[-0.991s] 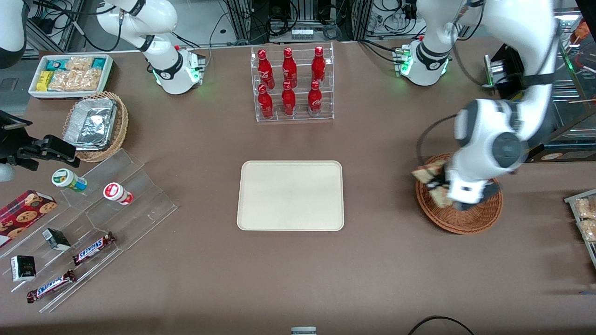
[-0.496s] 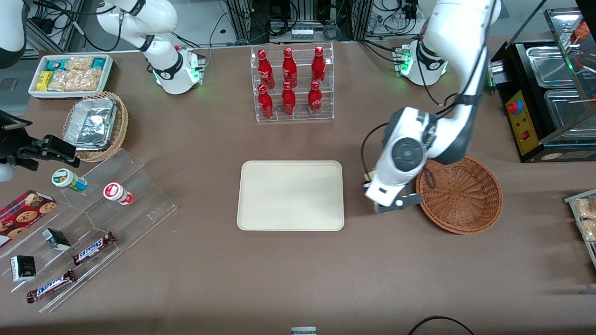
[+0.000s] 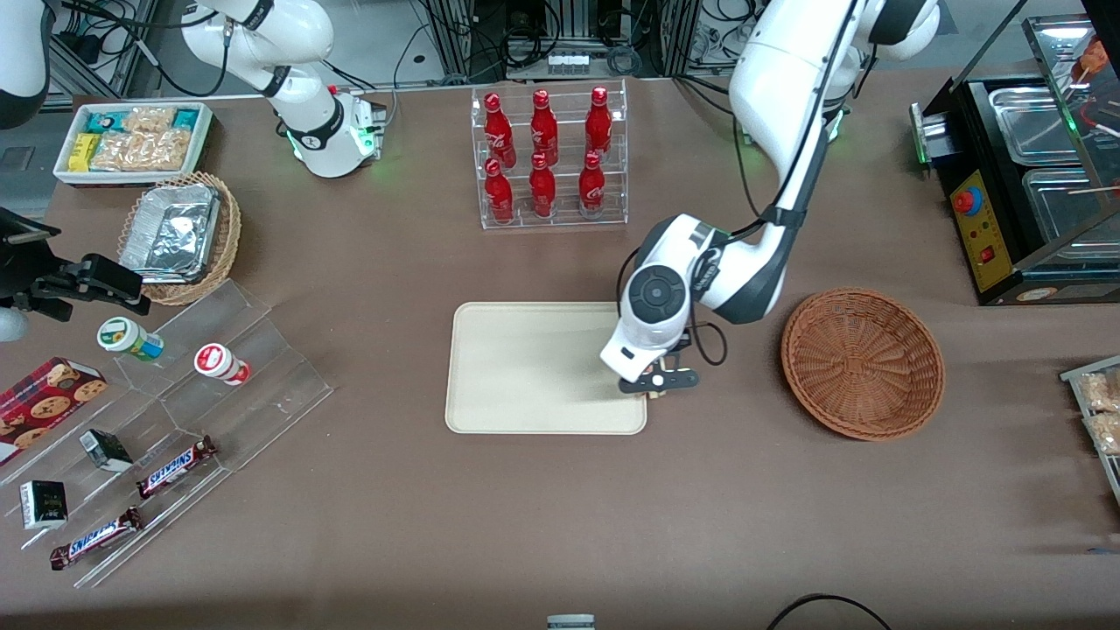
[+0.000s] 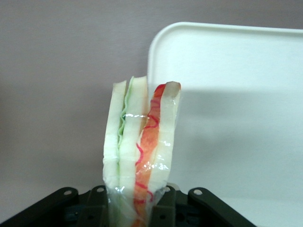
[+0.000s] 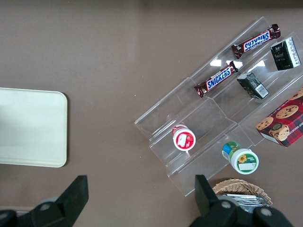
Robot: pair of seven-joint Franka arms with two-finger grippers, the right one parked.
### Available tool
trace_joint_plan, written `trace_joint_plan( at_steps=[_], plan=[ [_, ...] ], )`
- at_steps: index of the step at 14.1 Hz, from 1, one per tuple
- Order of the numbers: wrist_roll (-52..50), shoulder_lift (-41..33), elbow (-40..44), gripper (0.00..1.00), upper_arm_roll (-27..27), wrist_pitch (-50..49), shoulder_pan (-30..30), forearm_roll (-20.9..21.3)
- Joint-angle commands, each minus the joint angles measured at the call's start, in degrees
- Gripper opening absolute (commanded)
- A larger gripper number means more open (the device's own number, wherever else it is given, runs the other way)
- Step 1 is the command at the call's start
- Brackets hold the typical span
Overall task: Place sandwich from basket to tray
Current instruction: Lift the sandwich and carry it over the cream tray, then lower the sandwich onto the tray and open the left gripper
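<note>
**Sandwich held above the tray edge**

The left arm's gripper (image 3: 656, 383) hangs over the edge of the tray (image 3: 525, 367) that faces the basket (image 3: 862, 363). Its black fingers (image 4: 163, 208) are clamped on the sandwich (image 4: 139, 161), one on each bread face. The sandwich stands edge-on between them, wrapped in clear film, with green filling in one seam and red and orange filling in the other. In the wrist view, the sandwich overlaps the rounded corner of the tray, part over the tray surface and part over the brown table (image 3: 560, 525). It is clear of the tray and not resting on it.

The basket sits on the table toward the working arm's end, well apart from the gripper. It holds no sandwich. A clear rack of red bottles (image 3: 547, 157) stands farther from the front camera than the tray.
</note>
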Motion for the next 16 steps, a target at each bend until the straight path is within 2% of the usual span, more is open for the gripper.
trace_joint_plan(
  at_steps=[1, 4, 7, 9, 10, 12, 13, 14, 16],
  plan=[
    [0.62, 2.30, 1.67, 0.23, -1.70, 4.32, -0.15, 0.33],
    [0.44, 6.35, 4.04, 0.26, -2.94, 7.59, -0.58, 0.42],
    [0.79, 6.80, 3.96, 0.26, -2.94, 7.42, -1.03, 0.86],
    [0.79, 6.89, 4.05, 0.33, -2.94, 7.51, -1.03, 0.60],
    [0.79, 6.97, 4.05, 0.41, -2.94, 7.59, -1.03, 0.51],
    [0.71, 6.97, 4.14, 0.64, -2.94, 7.59, -1.03, 0.42],
    [0.18, 6.71, 4.14, 0.85, -2.94, 7.51, -0.68, 0.24],
    [-0.26, 6.45, 4.14, 1.00, -2.94, 7.25, -0.68, 0.24],
    [-0.26, 4.52, 4.05, 1.00, -2.68, 5.67, -0.15, 0.33]
  ],
)
